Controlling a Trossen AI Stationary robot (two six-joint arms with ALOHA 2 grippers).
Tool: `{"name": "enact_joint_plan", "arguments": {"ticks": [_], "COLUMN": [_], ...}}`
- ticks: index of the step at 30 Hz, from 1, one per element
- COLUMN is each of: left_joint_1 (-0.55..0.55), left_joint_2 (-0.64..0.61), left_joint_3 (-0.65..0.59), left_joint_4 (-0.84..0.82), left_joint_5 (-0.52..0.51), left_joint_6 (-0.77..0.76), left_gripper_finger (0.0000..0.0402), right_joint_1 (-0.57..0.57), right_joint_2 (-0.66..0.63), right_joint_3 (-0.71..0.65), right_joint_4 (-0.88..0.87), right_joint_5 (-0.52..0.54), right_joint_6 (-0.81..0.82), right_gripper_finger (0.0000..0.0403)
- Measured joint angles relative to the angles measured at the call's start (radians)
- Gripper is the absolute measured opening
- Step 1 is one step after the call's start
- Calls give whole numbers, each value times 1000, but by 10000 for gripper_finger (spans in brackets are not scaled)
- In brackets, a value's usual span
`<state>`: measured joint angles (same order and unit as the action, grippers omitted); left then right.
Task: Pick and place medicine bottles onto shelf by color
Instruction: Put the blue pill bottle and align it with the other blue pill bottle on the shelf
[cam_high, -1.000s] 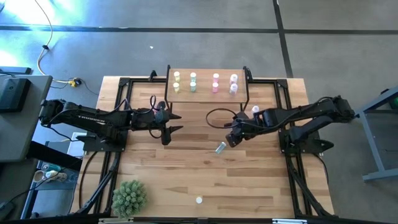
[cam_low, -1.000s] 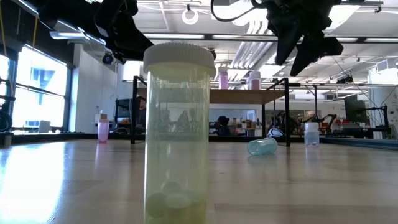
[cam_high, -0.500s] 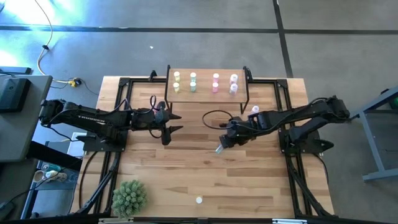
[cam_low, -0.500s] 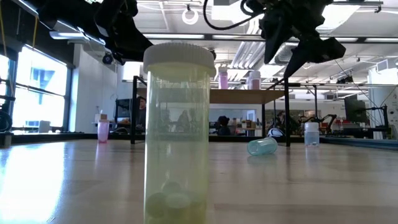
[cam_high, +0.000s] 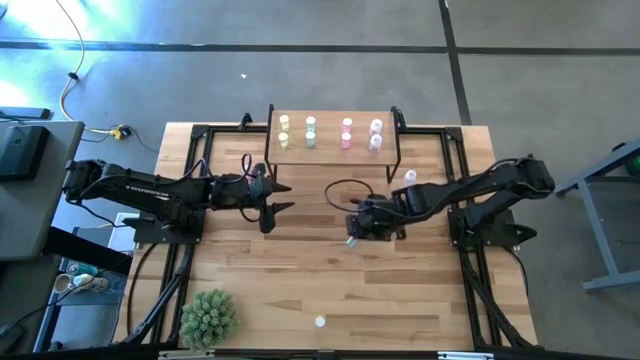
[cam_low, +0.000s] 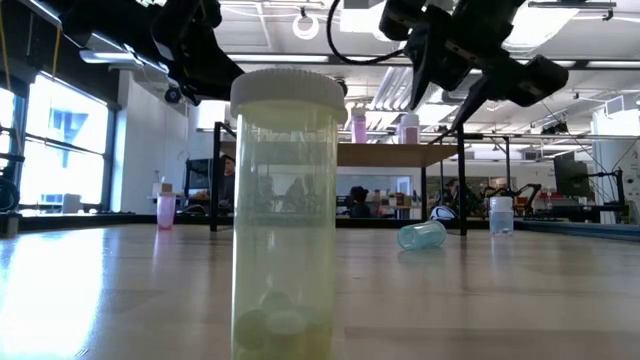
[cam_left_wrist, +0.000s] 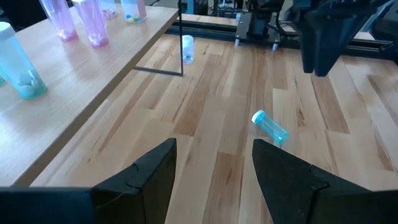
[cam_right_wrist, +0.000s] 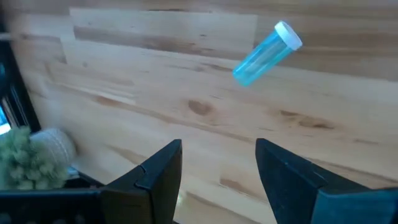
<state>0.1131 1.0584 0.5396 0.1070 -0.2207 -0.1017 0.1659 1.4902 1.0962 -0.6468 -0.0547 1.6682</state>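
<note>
We see the right gripper (cam_high: 352, 226) with its fingers spread wide and empty, hanging above the table. It has travelled toward the table's middle since a second ago, when it stood nearer the shelf's right leg. Just below and ahead of its fingertips lies the fallen bottle (cam_right_wrist: 267, 53), on its side with its pale cap pointing away; it has not moved. Behind the gripper, a pink-white bottle (cam_high: 410, 176) stands upright near the shelf leg. Farther behind, the shelf (cam_high: 330, 152) carries eight bottles in four colour pairs, unchanged. Across from the right gripper, the left gripper (cam_high: 281, 197) hangs with fingers apart, empty, exactly where it was. Far in front, one bottle (cam_high: 320, 322) stands near the table edge, beside the potted plant (cam_high: 208, 318).
</note>
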Motion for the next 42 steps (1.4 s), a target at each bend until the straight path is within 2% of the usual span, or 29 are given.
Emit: {"name": "enact_joint_plan", "arguments": {"ticks": [6, 12, 26, 42], "left_joint_1": [0, 0, 0, 0], "left_joint_2": [0, 0, 0, 0], "left_joint_3": [0, 0, 0, 0], "left_joint_4": [-7, -6, -7, -15], "left_joint_5": [0, 0, 1, 0], "left_joint_6": [-1, 0, 19, 19], "left_gripper_finger": [202, 202, 202, 202], "right_joint_1": [37, 53, 28, -50], "right_joint_2": [16, 93, 260, 299], "right_joint_3": [0, 0, 0, 0], "right_joint_4": [1, 25, 128, 70], "right_joint_5": [75, 71, 57, 47], "right_joint_6": [180, 342, 394, 419], "right_gripper_finger": [195, 195, 195, 195]}}
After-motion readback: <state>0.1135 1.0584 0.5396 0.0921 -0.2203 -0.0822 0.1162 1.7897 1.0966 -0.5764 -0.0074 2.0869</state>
